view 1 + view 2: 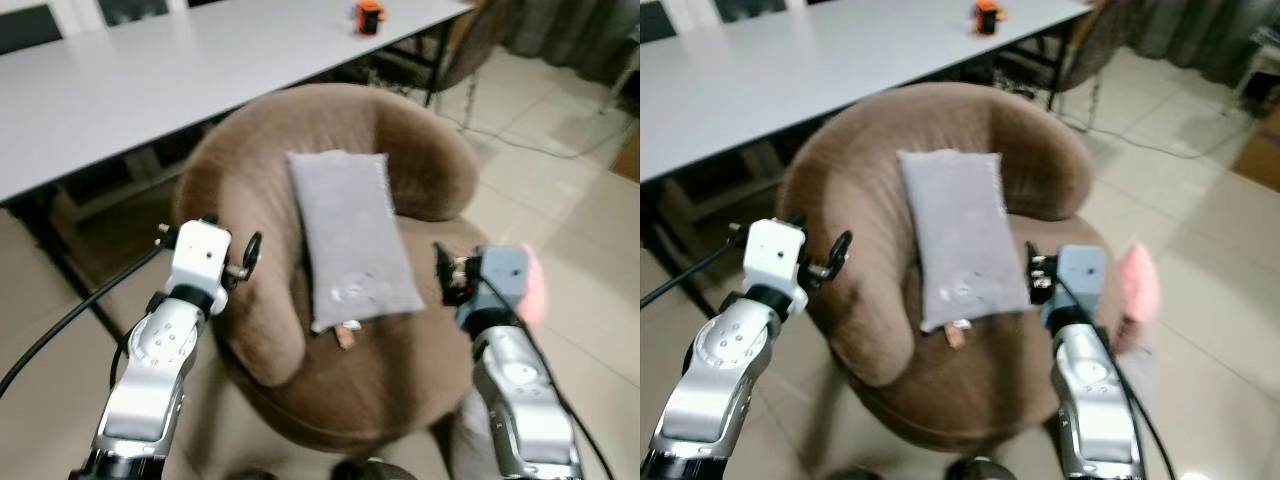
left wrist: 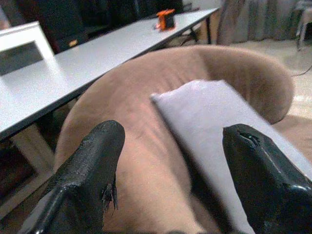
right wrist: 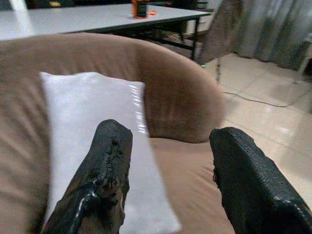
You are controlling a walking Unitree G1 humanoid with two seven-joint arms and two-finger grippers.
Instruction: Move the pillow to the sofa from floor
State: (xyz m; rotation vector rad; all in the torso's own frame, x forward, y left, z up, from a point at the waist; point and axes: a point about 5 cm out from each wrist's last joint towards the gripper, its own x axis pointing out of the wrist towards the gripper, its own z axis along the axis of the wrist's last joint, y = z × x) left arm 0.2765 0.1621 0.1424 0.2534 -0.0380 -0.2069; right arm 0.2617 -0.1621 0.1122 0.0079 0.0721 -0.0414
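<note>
Pillow lies on the sofa, leaning up the backrest, lower end on the seat. Placement looks done; best to back both arms straight off without snagging it. Left gripper hovers wide, empty, over the left armrest. Right gripper also wide, empty, just beside the pillow's lower right edge. Both forearms raised, angled inward.

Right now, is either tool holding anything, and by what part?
Nothing held. Left tool and right tool are open; the pillow lies on the sofa.
</note>
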